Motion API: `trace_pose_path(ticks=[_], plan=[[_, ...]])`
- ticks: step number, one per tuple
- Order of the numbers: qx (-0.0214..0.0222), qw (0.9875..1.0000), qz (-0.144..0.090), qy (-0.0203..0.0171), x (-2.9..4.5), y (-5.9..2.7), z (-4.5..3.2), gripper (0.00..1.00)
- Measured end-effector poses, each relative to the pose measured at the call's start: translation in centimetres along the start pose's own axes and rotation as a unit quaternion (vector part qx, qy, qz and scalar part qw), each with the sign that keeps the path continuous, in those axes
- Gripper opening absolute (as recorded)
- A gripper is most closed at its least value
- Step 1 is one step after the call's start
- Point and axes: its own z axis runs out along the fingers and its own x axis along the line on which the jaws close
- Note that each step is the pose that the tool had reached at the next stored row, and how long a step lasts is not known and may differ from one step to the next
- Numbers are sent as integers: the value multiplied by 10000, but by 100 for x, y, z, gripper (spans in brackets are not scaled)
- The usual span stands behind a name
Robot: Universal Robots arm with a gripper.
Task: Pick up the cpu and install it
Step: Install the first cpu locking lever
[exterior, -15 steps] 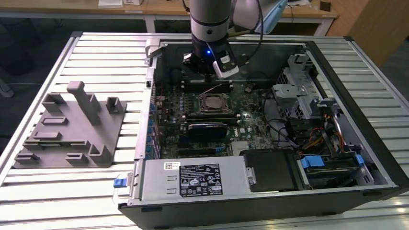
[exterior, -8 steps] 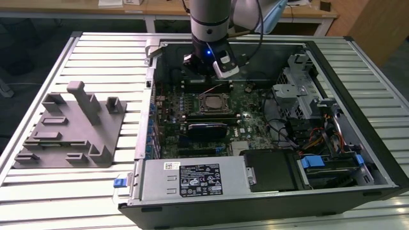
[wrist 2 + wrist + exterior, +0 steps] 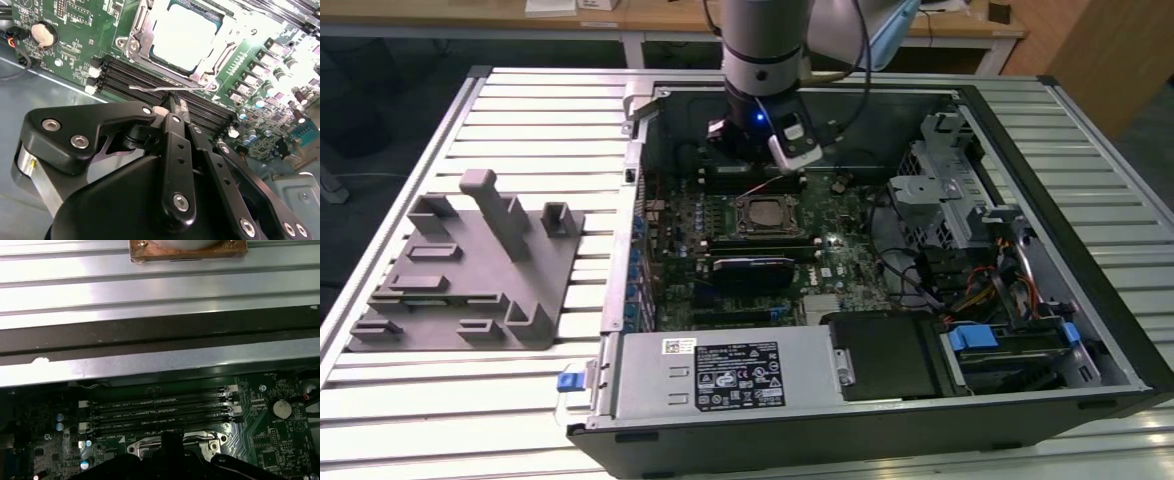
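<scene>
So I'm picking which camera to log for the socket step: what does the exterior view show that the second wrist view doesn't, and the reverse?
Exterior view alone: the whole open computer case, the grey fixture block on the slatted table at the exterior view's left, and the power supply.

Second wrist view alone: the coin cell battery, the wire socket lever, and the hand's black linkage close up.

Both: the cpu lying in its socket, the green motherboard, and the memory slots between socket and hand.

One cpu (image 3: pixel 182 37), one end effector (image 3: pixel 172 102)
</scene>
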Motion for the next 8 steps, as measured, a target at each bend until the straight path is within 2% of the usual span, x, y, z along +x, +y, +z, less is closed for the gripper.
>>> trace_pose_path(ticks=[8], plan=[[37,10000,-1,-5,-49,0,33,11]])
